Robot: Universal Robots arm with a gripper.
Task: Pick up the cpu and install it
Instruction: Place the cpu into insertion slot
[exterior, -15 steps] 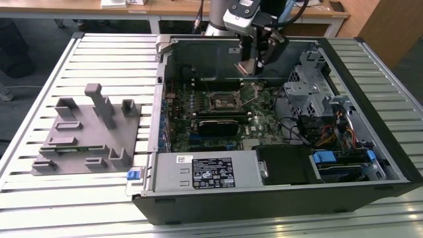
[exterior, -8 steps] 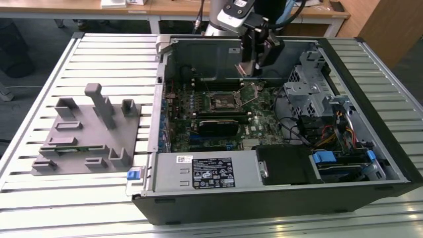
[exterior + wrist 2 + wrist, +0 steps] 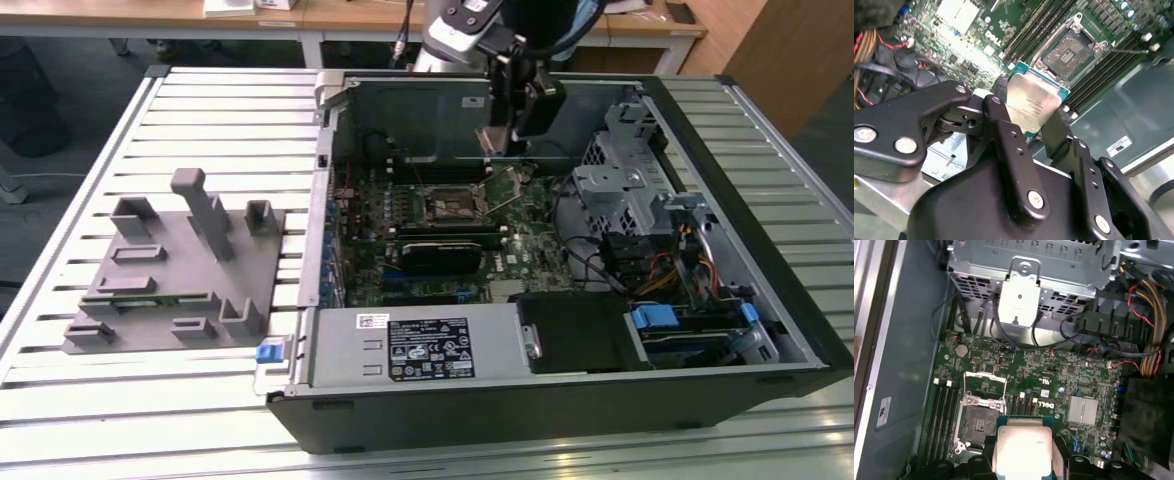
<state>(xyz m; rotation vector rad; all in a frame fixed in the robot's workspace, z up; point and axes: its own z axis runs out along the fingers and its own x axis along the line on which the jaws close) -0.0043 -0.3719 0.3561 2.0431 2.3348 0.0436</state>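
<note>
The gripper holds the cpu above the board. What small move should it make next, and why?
Probably slide the cpu sideways until it sits squarely over the open socket, before any lowering. In the first wrist view the gripper is shut on the chip, which hangs off to one side of the socket, not centred over it; the socket's cover frame stands raised.

The cpu [image 3: 1036,97] has a pale metal top with a soft sheen. The gripper [image 3: 1028,106] is matt black, its screws [image 3: 1035,199] bright metal. The board [image 3: 1054,370] is glossy green, the case [image 3: 904,340] dull grey sheet metal, the fixture [image 3: 140,272] matt grey plastic.
</note>
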